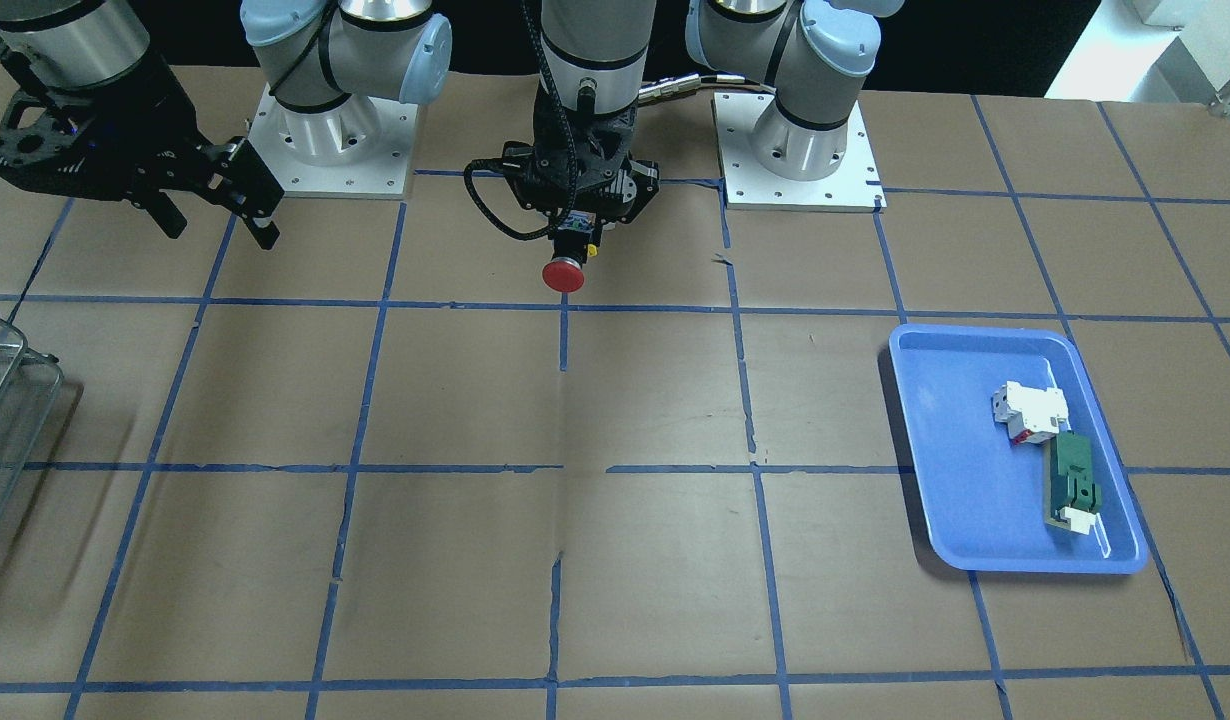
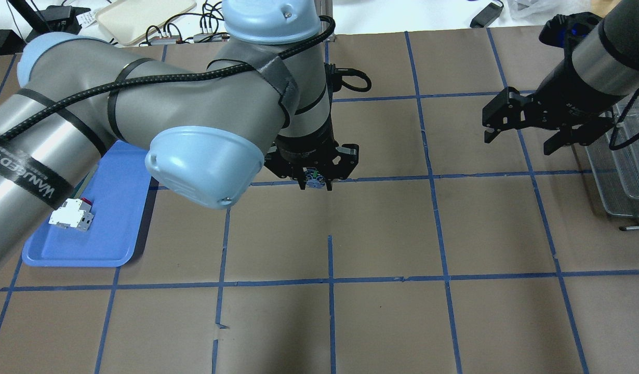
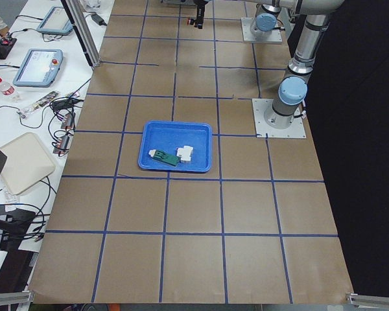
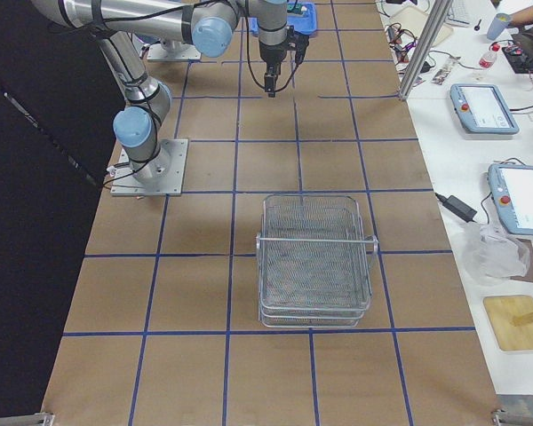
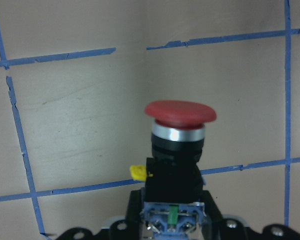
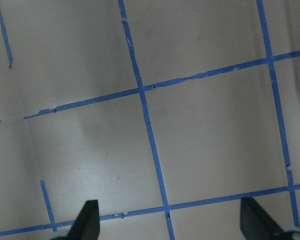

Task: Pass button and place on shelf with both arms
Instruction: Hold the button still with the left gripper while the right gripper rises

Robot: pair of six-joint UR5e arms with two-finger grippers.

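Note:
The button (image 1: 564, 272), with a red mushroom cap on a black body, is gripped by its base in my left gripper (image 1: 577, 238), cap pointing away from the wrist, above the table's middle near the robot's side. The left wrist view shows the button (image 5: 178, 150) close up, clear of the table. In the overhead view the left gripper (image 2: 314, 180) hides most of it. My right gripper (image 1: 220, 212) is open and empty, well off to the side near the shelf (image 1: 5, 420); it also shows in the overhead view (image 2: 522, 136). The right wrist view shows the spread fingertips (image 6: 90, 216) over bare table.
The wire-mesh shelf (image 2: 623, 171) stands at the table's end on my right, also in the exterior right view (image 4: 315, 257). A blue tray (image 1: 950, 460) on my left holds a white block (image 1: 1030, 412) and a green-and-white part (image 1: 1073, 485).

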